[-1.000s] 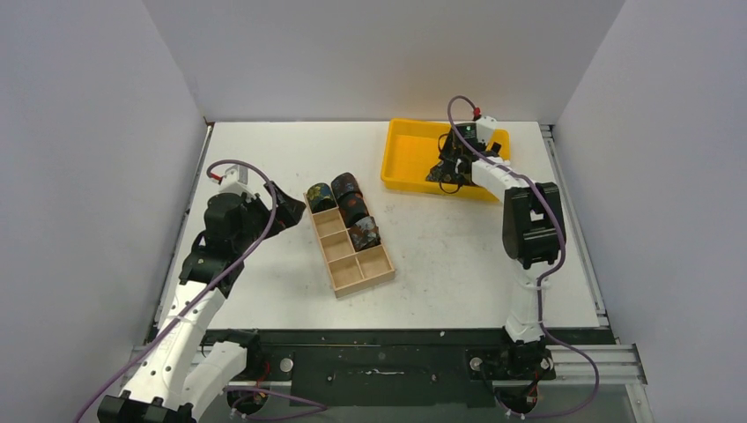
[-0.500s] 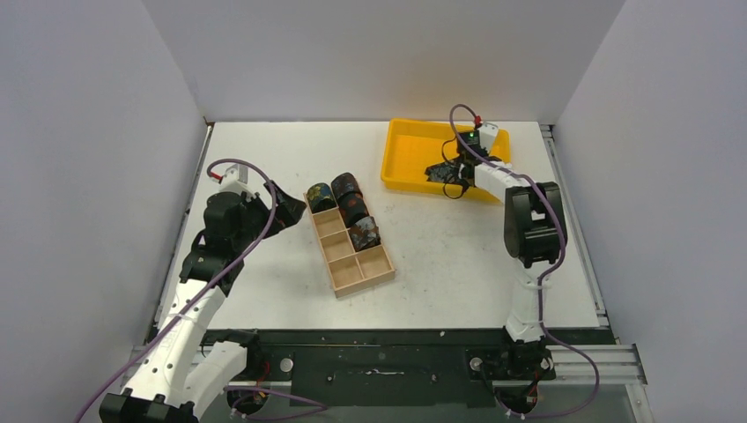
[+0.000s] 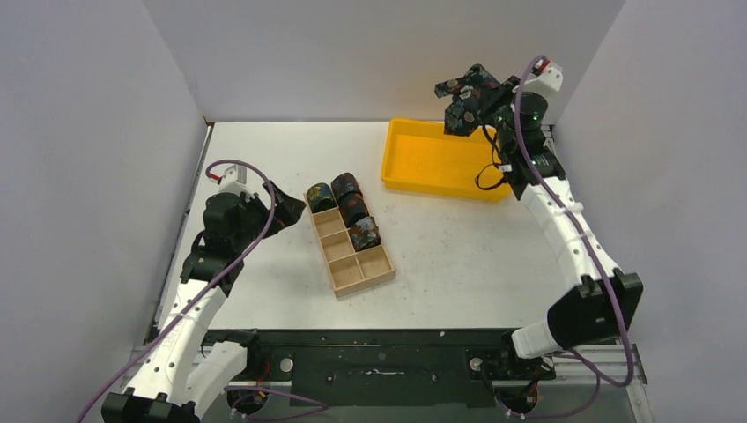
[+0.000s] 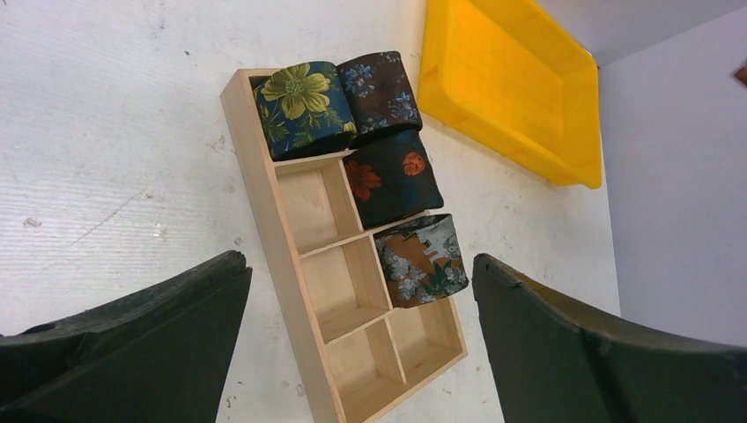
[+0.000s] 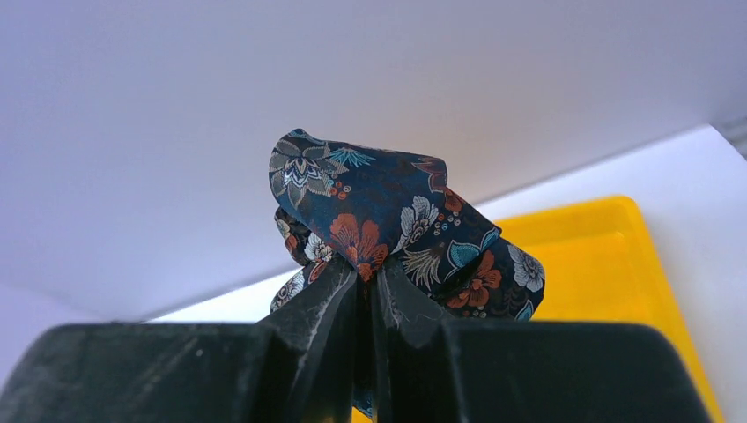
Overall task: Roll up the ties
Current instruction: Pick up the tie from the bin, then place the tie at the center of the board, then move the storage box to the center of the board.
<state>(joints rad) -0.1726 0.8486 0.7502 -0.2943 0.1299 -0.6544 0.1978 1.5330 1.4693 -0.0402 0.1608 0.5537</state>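
Note:
My right gripper is raised high above the yellow tray, shut on a bunched dark floral tie. The wrist view shows that tie pinched between the closed fingers, its folds bulging above them. Several rolled ties sit in the wooden box; up close, a green-flowered roll, a dark roll, a red-flowered roll and a grey-brown roll. My left gripper hovers open left of the box, holding nothing.
The yellow tray stands at the back right of the white table and looks empty. Some box compartments are empty. Grey walls close in the table on three sides.
My right gripper shut on the tie in the yellow tray, then lifted it high up, out of the tray. The left arm has not moved.

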